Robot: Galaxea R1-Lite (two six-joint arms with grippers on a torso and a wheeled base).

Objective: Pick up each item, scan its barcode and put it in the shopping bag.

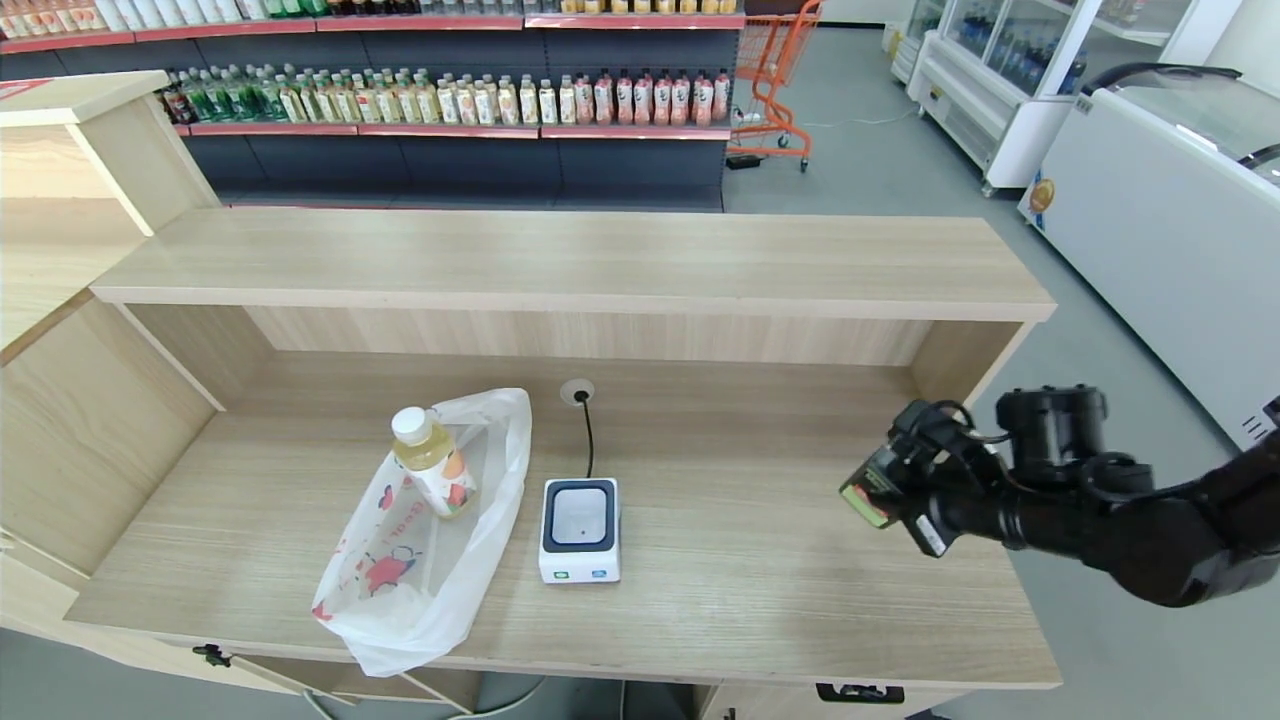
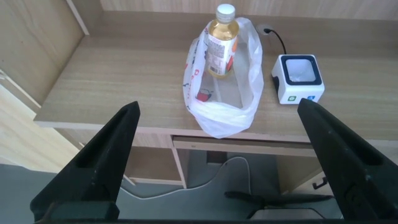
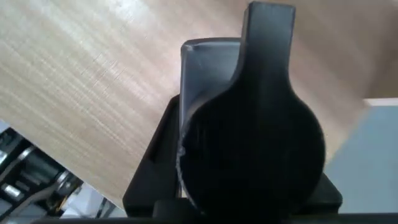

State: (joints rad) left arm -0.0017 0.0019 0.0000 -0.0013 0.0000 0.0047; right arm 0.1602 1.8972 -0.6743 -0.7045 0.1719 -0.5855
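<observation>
Left wrist view, nearest first: the left gripper (image 2: 219, 106) hangs empty before the counter (image 2: 124, 81), fingers (image 2: 106, 162) spread wide. Beyond, the bottle (image 2: 221, 43) stands inside the shopping bag (image 2: 217, 115), with the scanner (image 2: 298, 78) just beside it. At the counter's right end, the right gripper (image 1: 893, 472) clamps a small labelled item (image 1: 866, 500). It looks light and rigid, best held by its sides with the barcode face clear.

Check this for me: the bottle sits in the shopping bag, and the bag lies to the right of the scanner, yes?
No. The bottle does sit in the shopping bag, but the bag lies to the left of the scanner, not the right; the head view shows it.
</observation>
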